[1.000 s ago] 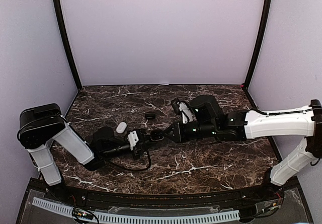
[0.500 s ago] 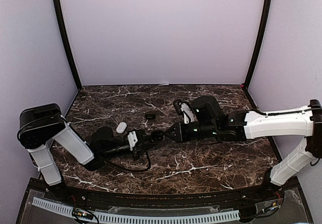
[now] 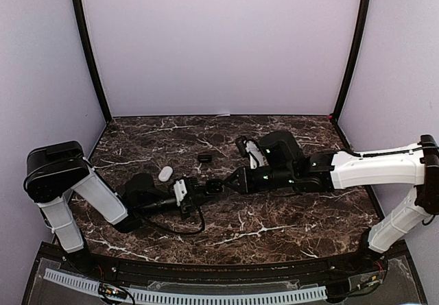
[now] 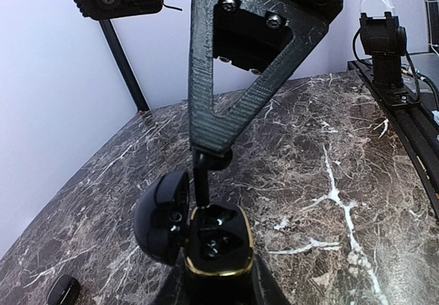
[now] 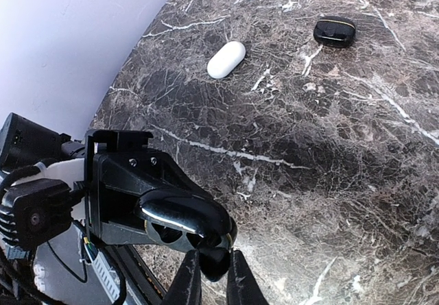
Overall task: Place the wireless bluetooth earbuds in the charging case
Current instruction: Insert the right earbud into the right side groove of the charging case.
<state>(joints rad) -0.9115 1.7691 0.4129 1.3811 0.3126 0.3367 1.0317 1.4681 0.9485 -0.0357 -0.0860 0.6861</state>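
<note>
Black and rimmed in gold, the charging case [image 4: 218,247] sits clamped between the fingers of the left gripper [image 3: 204,188]. It is held well above the dark marble worktop [image 3: 274,229], about midway between the left and right edges and somewhat nearer the near edge. Its rounded lid [image 4: 161,219] hangs open to one side. The right gripper [image 5: 209,277], reaching in from the right edge, has its two slim fingers drawn almost together on a small black earbud [image 5: 214,260]. The earbud is at the rim of the open case, over its hollow interior. The left wrist camera looks up at the right gripper's triangular black frame, with the earbud's thin stem [image 4: 200,185] dipping to the case's mouth. Whether either well of the case already holds a bud cannot be made out. Toward the left edge a white, pill-shaped case [image 5: 226,59] lies closed and flat on the marble. A second black case [image 5: 335,31], also closed, rests nearer the far edge. Both are well apart from the two grippers.
</note>
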